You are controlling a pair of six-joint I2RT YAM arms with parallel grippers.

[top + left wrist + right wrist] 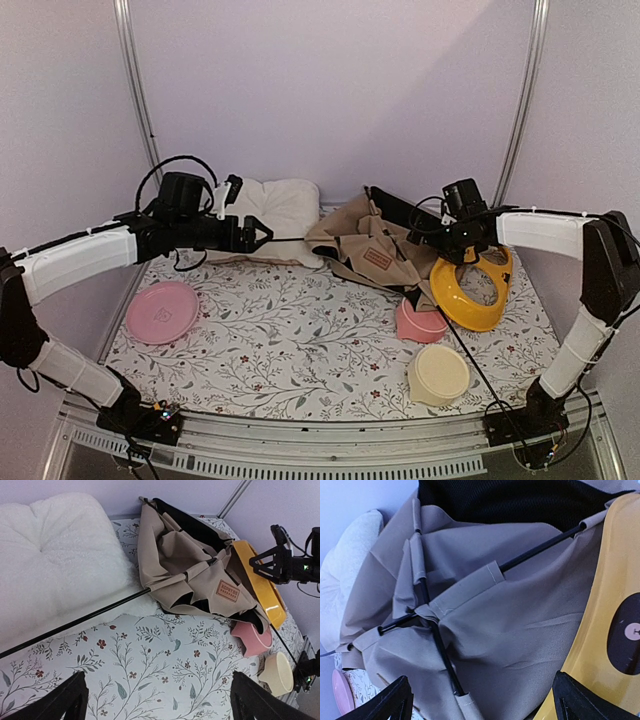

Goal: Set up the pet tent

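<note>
Looking down from above, the pet tent [365, 245] lies collapsed in a tan heap at the back of the flowered cloth [290, 340]. It sits between a white cushion [275, 205] and a yellow plastic ring [475, 290], which it touches. A thin black pole [290, 240] pokes out leftward toward the left gripper [262, 235]. That gripper's jaws stand apart near the pole, though I cannot tell if they touch it. The right gripper [440, 248] hangs over the tent's right edge. A pink bowl [420, 322] and a cream bowl [440, 373] sit at front right, and a pink plate [162, 312] is well off to the left.

From the left wrist, the jaws gape wide with only cloth between them. The pole crosses the cushion's edge into the tent, and the label patch [227, 591] faces up.

From the right wrist, the jaws are also apart, holding nothing, above the spot where two poles cross in their fabric sleeves.

As I see it, the risks come from the crowding. Lifting the tent could drag the yellow ring along or knock the pink bowl. The long loose pole could sweep across the cushion. A pinch that catches only fabric would let a bent pole spring free.
</note>
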